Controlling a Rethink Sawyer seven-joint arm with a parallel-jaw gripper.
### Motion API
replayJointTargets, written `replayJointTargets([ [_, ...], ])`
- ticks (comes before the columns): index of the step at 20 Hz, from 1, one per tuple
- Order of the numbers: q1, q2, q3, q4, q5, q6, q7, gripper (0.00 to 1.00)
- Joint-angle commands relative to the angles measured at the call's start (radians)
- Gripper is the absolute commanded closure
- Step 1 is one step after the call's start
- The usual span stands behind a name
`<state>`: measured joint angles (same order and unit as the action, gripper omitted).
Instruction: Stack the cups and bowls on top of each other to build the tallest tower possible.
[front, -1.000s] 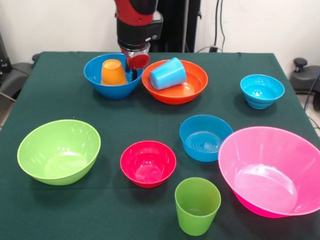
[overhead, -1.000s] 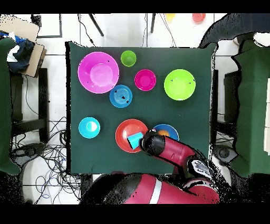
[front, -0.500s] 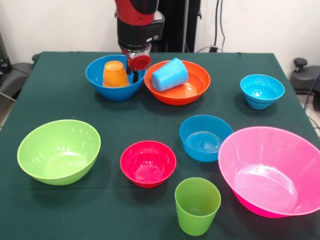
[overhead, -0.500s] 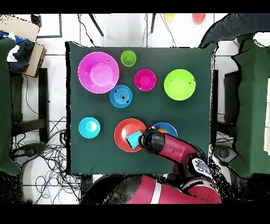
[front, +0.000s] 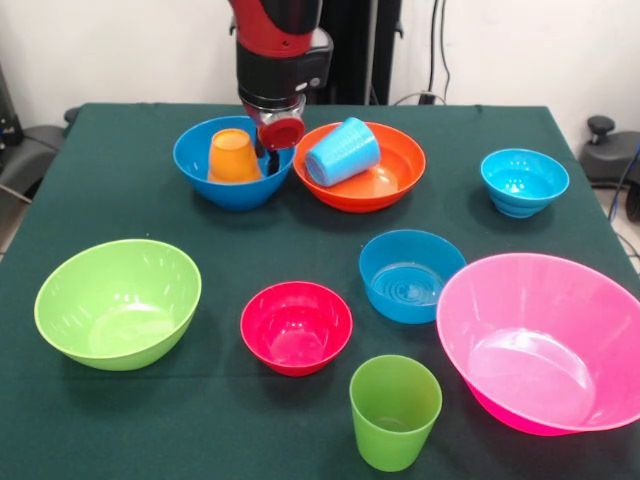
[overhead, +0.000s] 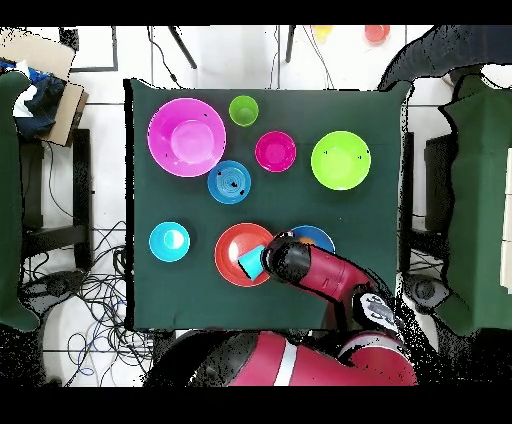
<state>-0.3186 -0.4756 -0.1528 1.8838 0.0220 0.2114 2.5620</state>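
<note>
Dark green cloth (front: 300, 215) is spread over the whole table; cables and white floor are seen round it from overhead.

Far side, front view: a large blue bowl (front: 232, 187) is found with the orange cup (front: 232, 156) standing upside down inside it. Just beside it, rims touching or nearly so, the wide orange bowl (front: 362, 172) is set, with the light blue cup (front: 343, 152) lying on its side within, tilted against the rim. A small turquoise bowl (front: 524, 181) is placed well apart, toward the table's edge.

The gripper (front: 277, 131) is lowered at the meeting of these two bowls, close beside the orange cup. Whether its grasp is wide, narrow or closed on anything cannot be told: a red rounded part hides the tips, and overhead the arm covers them.

Near side: lime green bowl (front: 118, 303), small red bowl (front: 296, 327), medium blue bowl (front: 411, 275) and large pink bowl (front: 545, 341) are noted upright and empty. The green cup (front: 394, 411) is stood upright at the near edge, between red and pink bowls. Nothing is stacked beyond the two cups resting in bowls.
</note>
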Motion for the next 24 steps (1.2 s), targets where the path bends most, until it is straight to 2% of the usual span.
replayJointTargets([
  [1, 0.016, -0.019, 0.138, -0.053, 0.052, 0.116, 0.057, 0.00],
  [7, -0.011, -0.161, 0.180, 0.013, 0.075, 0.301, 0.028, 0.00],
  [13, -0.023, -0.265, 0.196, 0.036, 0.092, 0.458, 0.003, 0.00],
  [17, -0.036, -0.311, 0.211, 0.055, 0.122, 0.532, -0.007, 0.00],
  [24, -0.019, -0.356, 0.195, 0.075, 0.148, 0.584, 0.008, 0.00],
])
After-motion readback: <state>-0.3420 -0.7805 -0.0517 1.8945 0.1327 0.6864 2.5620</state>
